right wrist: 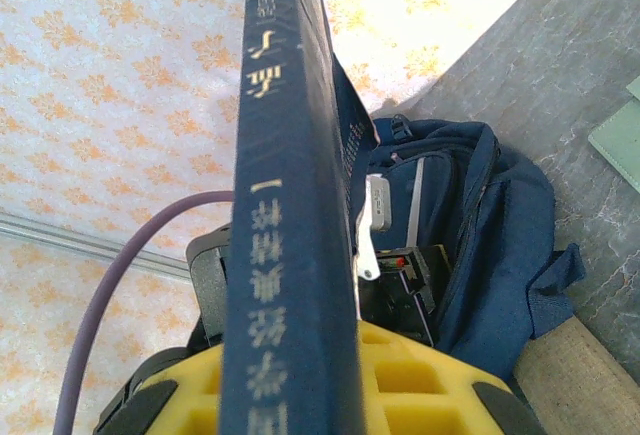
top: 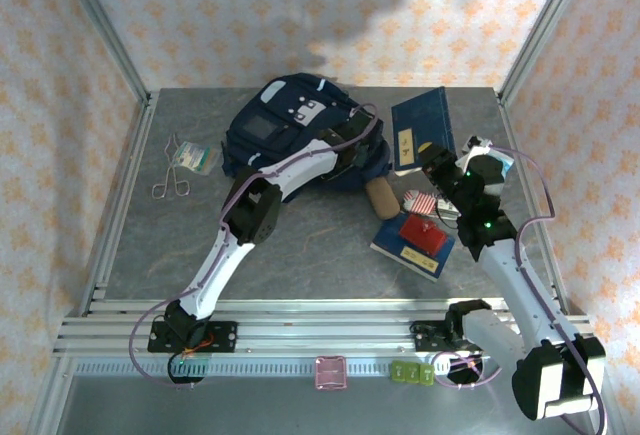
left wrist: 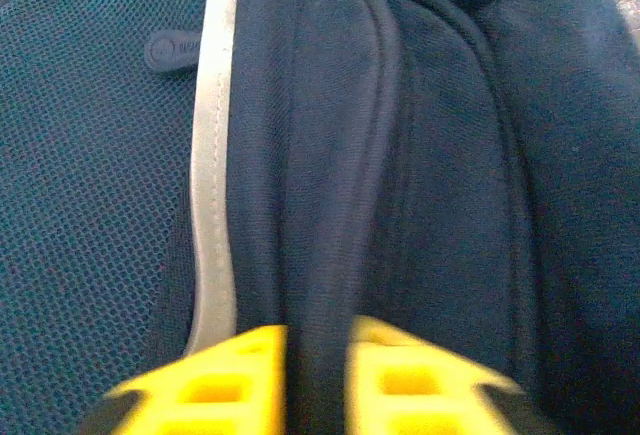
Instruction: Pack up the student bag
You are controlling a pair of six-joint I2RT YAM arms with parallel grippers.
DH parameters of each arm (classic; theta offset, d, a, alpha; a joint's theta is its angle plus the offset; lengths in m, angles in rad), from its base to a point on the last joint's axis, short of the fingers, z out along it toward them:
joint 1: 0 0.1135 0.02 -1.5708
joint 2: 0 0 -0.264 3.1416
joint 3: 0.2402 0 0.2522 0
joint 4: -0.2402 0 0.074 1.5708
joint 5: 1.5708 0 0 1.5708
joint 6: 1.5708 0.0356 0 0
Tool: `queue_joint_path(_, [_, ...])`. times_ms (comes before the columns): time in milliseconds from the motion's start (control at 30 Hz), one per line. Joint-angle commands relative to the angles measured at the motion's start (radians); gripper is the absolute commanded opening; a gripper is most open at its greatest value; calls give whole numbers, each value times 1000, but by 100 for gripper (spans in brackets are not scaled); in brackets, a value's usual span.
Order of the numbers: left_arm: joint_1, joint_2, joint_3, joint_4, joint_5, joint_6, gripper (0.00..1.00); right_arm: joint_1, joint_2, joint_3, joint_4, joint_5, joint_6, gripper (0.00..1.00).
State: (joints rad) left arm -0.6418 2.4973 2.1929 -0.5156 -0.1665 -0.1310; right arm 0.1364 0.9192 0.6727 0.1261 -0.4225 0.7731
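The student bag [top: 272,127], navy with white front patches, lies at the back middle of the table. My left gripper [top: 352,145] is at the bag's right side. In the left wrist view it [left wrist: 318,340] is shut on a fold of the bag's navy fabric [left wrist: 440,155], beside a light reflective stripe [left wrist: 212,155]. My right gripper [top: 437,163] holds a blue book [top: 420,125] to the right of the bag. In the right wrist view the book's spine [right wrist: 285,155] stands upright between the yellow fingers [right wrist: 420,380], with the bag [right wrist: 500,225] behind it.
A brown glasses case [top: 381,197] lies just right of the bag. A second blue book [top: 400,245] with a red item [top: 422,231] on top lies at front right. Scissors [top: 170,182] and a green card [top: 195,158] lie at the left.
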Motion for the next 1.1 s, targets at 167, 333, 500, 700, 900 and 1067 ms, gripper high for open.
queue_joint_path(167, [22,-100,9,-86,-31,18,0,-5,35,-17,36,-26,-6,0])
queue_joint_path(333, [39,-251,-19,-66,-36,41,0,-5,50,-38,71,-57,12,0])
queue_joint_path(500, [78,-356,-41,-63,-31,42,0,-6,60,-55,104,-89,29,0])
queue_joint_path(700, [88,-473,-111,12,-15,37,0,38,186,-33,210,-214,46,0])
queue_joint_path(900, [90,-558,-155,62,1,67,0,99,373,10,391,-349,124,0])
queue_joint_path(1067, [90,-583,-191,87,31,101,0,183,567,142,417,-419,123,0])
